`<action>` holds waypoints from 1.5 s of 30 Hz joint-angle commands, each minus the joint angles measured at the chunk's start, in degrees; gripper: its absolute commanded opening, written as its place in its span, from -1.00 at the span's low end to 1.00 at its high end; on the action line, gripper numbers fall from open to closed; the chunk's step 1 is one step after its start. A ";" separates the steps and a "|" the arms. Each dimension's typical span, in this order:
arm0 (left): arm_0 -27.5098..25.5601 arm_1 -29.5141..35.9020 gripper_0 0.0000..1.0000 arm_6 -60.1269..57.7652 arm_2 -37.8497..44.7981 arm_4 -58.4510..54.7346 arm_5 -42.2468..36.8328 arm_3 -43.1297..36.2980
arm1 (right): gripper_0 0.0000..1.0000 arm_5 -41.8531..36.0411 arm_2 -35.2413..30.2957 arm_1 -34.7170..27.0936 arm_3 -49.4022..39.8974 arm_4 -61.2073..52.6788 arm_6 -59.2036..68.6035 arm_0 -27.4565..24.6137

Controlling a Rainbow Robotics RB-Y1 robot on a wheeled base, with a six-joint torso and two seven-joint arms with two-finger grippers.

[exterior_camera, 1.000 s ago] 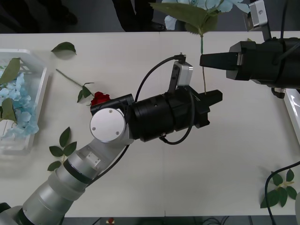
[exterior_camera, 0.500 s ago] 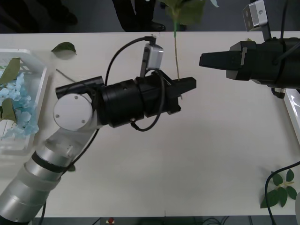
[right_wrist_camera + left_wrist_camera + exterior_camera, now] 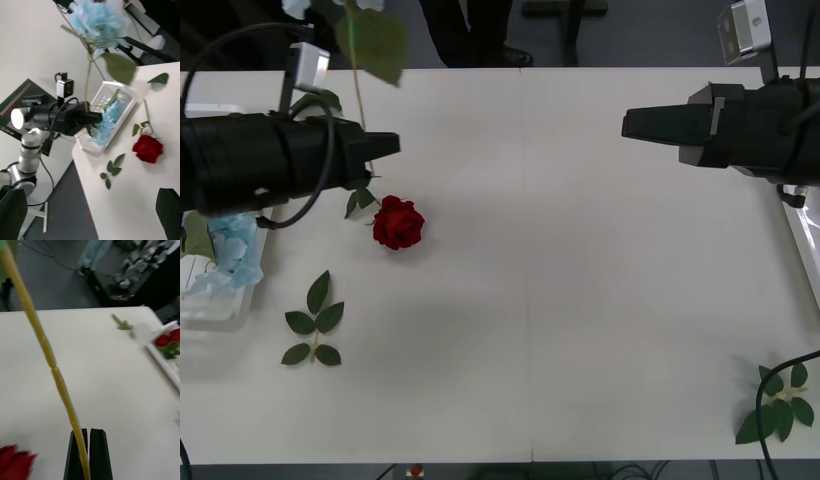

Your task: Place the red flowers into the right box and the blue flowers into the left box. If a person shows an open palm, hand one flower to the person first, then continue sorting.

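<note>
A white table (image 3: 580, 300) spans the front view, with a faint seam running from twelve to six o'clock down its middle and dark floor beyond its far edge. At about ten o'clock the left gripper (image 3: 385, 146) is clamped shut on the thin stem of a blue flower (image 3: 98, 20); its wrist view shows the two black fingers (image 3: 98, 450) pressed together with the yellowish stem pinched between them and rising steeply away. In the right wrist view the pale blue bloom stands high above that gripper, a large green leaf hanging off the stem. Just below, at nine o'clock, the left box (image 3: 123, 108) sits at the table's edge and already holds pale blue flowers. A single red rose (image 3: 398, 222) lies on the table just beside the left gripper, toward nine o'clock from centre, and a loose leaf sprig (image 3: 313, 322) lies nearer the robot at about eight o'clock. The right gripper (image 3: 630, 124) hovers at two o'clock, pointing toward the left arm; its fingers stand wide apart with nothing between them. At three o'clock the white rim of the right box (image 3: 802, 232) shows at the table's edge, and the left wrist view shows red roses inside it. Another leaf sprig (image 3: 778, 404) lies at four o'clock. The floor behind is grey, with dark equipment and cables.
</note>
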State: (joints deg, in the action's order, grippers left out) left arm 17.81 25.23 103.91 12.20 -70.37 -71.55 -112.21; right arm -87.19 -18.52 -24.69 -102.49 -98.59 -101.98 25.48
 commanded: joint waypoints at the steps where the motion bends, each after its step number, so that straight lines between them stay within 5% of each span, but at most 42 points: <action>1: -0.06 1.84 -1.00 -5.56 7.84 7.35 -5.27 -2.14 | 1.00 -1.75 -1.43 -5.63 -1.31 3.14 -2.00 0.27; 8: 0.03 2.98 -1.00 -4.59 14.35 33.72 -8.26 -2.49 | 1.00 -8.17 -3.80 -10.46 1.33 8.15 -13.33 0.36; 15: -3.57 5.09 -1.00 -3.19 19.18 45.85 -7.38 -2.75 | 1.00 -11.59 -3.98 -15.56 8.89 8.41 -26.69 0.27; 25: -13.24 8.78 -1.00 -0.02 22.87 50.77 0.09 -0.56 | 1.00 -13.26 -3.98 -21.45 11.53 14.12 -45.68 0.36; 34: -12.19 9.84 -1.00 0.33 20.59 51.47 17.85 20.27 | 1.00 -13.18 -3.98 -22.94 11.53 15.44 -53.02 0.36; 40: -10.52 10.54 -1.00 0.68 19.36 51.56 19.52 23.97 | 1.00 -13.18 -3.89 -22.94 11.53 15.09 -53.02 0.36; 41: -10.52 10.63 -0.90 0.68 19.01 51.56 19.52 23.97 | 1.00 -13.18 -3.80 -22.94 11.53 15.09 -53.02 0.36; 45: -10.52 10.72 0.28 0.68 17.95 51.03 18.90 23.35 | 1.00 -13.26 -3.54 -22.94 11.53 15.09 -53.02 0.36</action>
State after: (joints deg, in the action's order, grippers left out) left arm 6.52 33.09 103.58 30.14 -19.37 -52.73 -86.63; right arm -100.06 -22.44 -46.17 -90.07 -83.23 -153.67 25.48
